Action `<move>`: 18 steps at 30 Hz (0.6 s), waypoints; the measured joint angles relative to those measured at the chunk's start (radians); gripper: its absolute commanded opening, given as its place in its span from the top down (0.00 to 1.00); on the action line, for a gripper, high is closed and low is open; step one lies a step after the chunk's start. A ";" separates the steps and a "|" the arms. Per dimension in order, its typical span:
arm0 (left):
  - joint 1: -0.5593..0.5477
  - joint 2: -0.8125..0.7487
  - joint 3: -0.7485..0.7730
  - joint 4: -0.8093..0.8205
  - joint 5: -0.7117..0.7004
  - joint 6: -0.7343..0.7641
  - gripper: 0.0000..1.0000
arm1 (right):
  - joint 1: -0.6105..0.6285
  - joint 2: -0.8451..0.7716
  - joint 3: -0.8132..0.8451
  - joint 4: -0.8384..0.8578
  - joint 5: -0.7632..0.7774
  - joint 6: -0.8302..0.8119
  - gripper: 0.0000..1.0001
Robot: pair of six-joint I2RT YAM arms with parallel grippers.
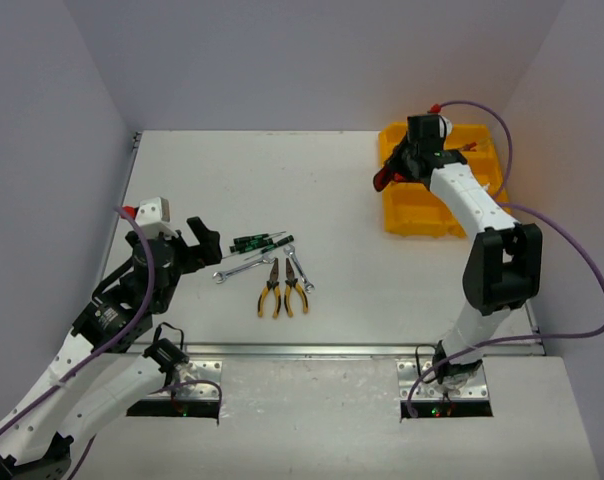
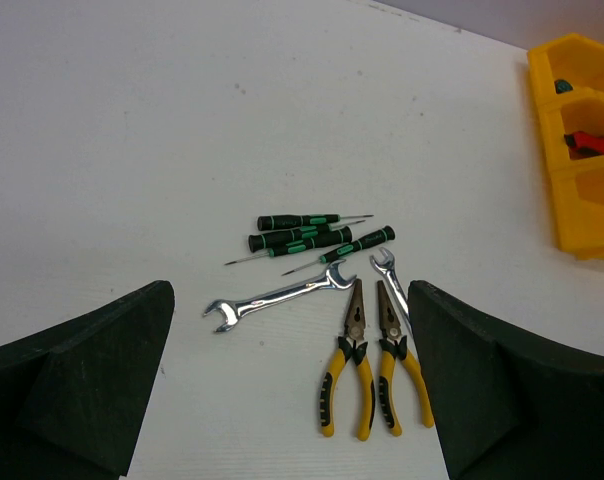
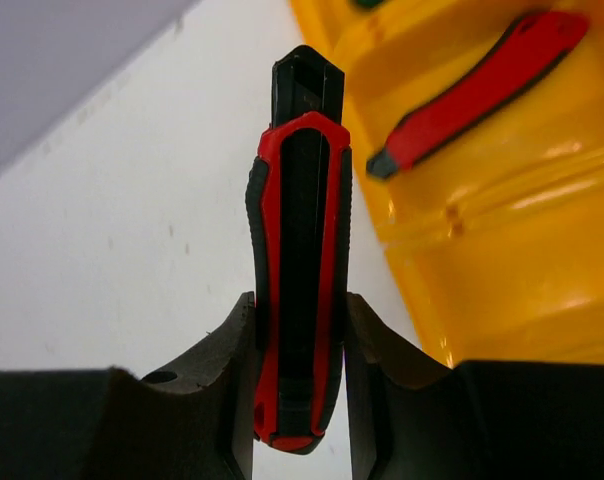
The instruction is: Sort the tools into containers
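The right end effector [image 3: 300, 345] pinches a red-and-black cutter [image 3: 300, 230] by its handle, a light, stiff tool likely secure there, at the 9 o'clock rim of the yellow tray [image 3: 502, 280], which sits at 1 o'clock on the worktop [image 1: 312, 190].

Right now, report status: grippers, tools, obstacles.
Right gripper shut on cutter at yellow tray edge. Left gripper open. Pliers, wrenches, screwdrivers unsorted on table. Nothing blocking.
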 measured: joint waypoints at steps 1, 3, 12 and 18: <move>0.000 0.000 0.000 0.000 0.000 0.000 0.00 | -0.023 0.030 0.047 0.006 0.019 0.024 1.00; 0.000 0.000 0.000 0.000 0.000 0.000 0.00 | -0.061 0.101 0.136 0.023 0.078 0.077 1.00; 0.000 -0.007 0.000 0.000 0.003 0.000 0.00 | -0.137 0.341 0.353 -0.051 0.293 0.275 1.00; 0.000 -0.014 0.000 0.001 0.008 0.000 0.00 | -0.165 0.359 0.340 -0.079 0.288 0.359 0.93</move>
